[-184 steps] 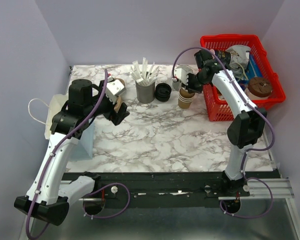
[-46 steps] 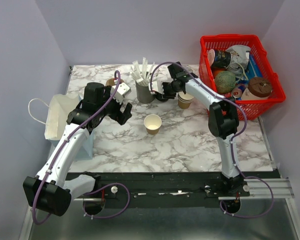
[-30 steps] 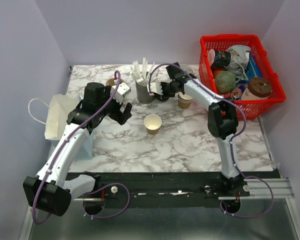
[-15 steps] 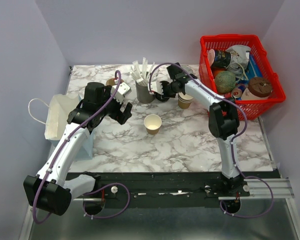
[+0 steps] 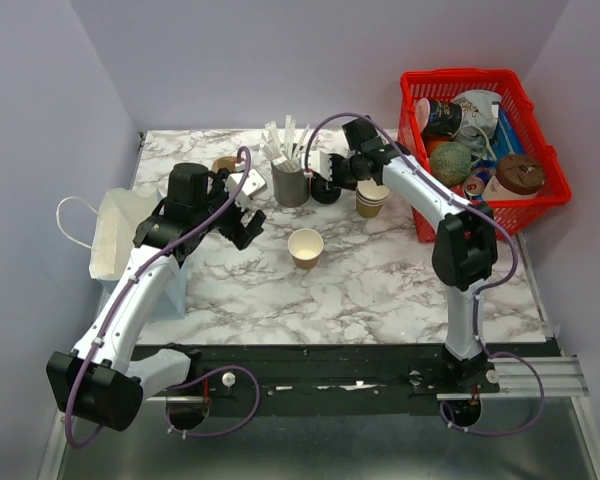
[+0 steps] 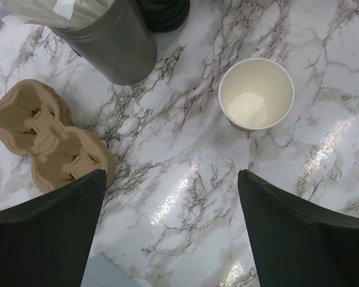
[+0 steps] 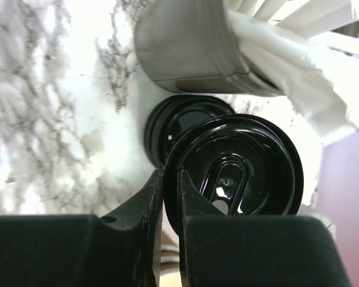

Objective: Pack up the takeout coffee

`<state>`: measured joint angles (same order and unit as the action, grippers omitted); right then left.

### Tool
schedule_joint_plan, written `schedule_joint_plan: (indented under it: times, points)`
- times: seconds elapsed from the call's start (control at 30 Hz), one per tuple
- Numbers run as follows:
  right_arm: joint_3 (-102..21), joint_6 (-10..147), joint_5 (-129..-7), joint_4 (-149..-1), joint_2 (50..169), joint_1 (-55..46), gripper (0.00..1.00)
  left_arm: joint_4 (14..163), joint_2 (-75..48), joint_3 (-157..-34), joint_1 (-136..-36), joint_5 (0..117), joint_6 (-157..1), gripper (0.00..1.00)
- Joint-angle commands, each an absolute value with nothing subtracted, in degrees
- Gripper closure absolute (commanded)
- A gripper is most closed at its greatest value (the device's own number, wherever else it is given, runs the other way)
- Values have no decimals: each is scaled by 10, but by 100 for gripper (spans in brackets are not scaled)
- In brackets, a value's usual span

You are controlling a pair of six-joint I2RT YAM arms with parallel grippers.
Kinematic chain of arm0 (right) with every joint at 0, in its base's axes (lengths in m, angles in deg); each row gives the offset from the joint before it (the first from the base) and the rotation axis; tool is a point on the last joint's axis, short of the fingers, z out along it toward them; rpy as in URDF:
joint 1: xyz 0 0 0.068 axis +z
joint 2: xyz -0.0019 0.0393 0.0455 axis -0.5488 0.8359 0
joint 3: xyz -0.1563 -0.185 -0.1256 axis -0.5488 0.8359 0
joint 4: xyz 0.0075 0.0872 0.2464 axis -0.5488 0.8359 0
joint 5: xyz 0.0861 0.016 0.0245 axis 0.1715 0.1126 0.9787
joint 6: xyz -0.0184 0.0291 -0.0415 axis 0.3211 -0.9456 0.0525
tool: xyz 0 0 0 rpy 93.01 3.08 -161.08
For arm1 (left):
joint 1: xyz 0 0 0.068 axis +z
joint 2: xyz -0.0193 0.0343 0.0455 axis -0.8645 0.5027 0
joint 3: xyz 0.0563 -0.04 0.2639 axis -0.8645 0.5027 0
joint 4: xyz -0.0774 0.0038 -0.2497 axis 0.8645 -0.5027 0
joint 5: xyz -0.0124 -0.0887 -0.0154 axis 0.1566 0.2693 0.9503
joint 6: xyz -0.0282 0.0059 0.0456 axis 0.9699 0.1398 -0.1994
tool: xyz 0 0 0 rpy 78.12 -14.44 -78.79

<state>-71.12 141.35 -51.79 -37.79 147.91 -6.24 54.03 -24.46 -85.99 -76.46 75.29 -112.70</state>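
Lidding is in hand: the right gripper [image 7: 170, 182], nearly closed, pinches a round black plastic lid [image 7: 239, 170] by its rim above the far stack of black lids [image 7: 161, 128], the left gripper [image 6: 170, 179] hangs wide open and empty, and next, I judge, the lid should go level onto the open tan paper cup [image 5: 306, 246] at mid-table.

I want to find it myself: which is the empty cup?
Look at the white marble table, near its middle, in front of the grey metal holder of white sticks. One small tan paper cup stands there, open and empty. Unlike the stacked tan paper cups further back, it stands alone.
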Motion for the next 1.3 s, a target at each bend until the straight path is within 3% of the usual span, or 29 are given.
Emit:
schedule_joint_plan:
  times: [0.0,0.27,0.6,1.0,1.13,1.27]
  points:
    - [-690,1351,-447,-311,1411,-61,88,558,-266,-880,-779,819,-1216,3]
    - [-600,1243,-299,-211,1268,-61,89,580,-291,-871,-861,860,-1407,13]
    - [-725,1280,-133,75,1313,-60,89,631,-285,-849,-934,900,-1564,26]
    - [-694,1241,-108,70,1275,-49,88,658,-266,-847,-1013,902,-1559,28]
    - [-703,1252,-97,87,1284,-45,88,692,-241,-833,-1046,861,-1572,36]
    - [-705,1256,-94,90,1285,-43,88,660,-205,-864,-1061,834,-1583,51]
